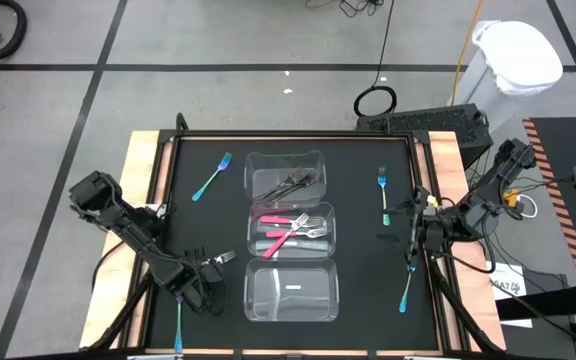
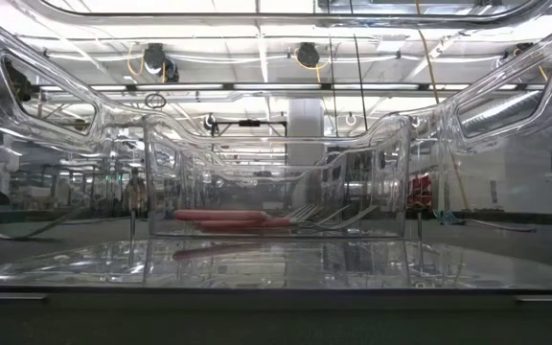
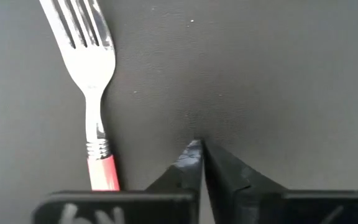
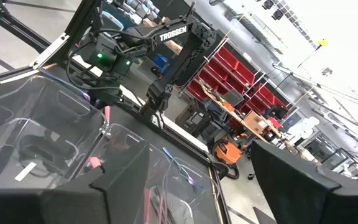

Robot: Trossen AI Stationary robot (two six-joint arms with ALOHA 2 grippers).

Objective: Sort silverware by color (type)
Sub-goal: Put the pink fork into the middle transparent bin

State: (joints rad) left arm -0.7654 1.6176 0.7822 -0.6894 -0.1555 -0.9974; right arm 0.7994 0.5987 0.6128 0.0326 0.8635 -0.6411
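My left gripper (image 1: 211, 268) (image 3: 196, 146) is shut, its tips low over the black mat near the table's near-left corner. A pink-handled fork (image 3: 92, 74) (image 1: 225, 258) lies flat on the mat beside the fingers, apart from them. My right gripper (image 1: 411, 237) (image 4: 194, 149) is open and empty at the table's right side. Dark grey forks (image 1: 296, 182) lie in the far clear container, pink forks (image 1: 288, 232) (image 2: 223, 218) in the middle one. Blue forks lie loose on the mat: far left (image 1: 211, 177), far right (image 1: 383, 192), near right (image 1: 406, 288) and by the near-left edge (image 1: 179, 335).
Three clear containers stand in a row down the table's middle: far (image 1: 286, 157), middle (image 1: 256, 215) and near (image 1: 251, 300); the near one holds only a white label. A wooden rim (image 1: 148, 170) frames the mat. A white bin (image 1: 518, 60) stands beyond the far-right corner.
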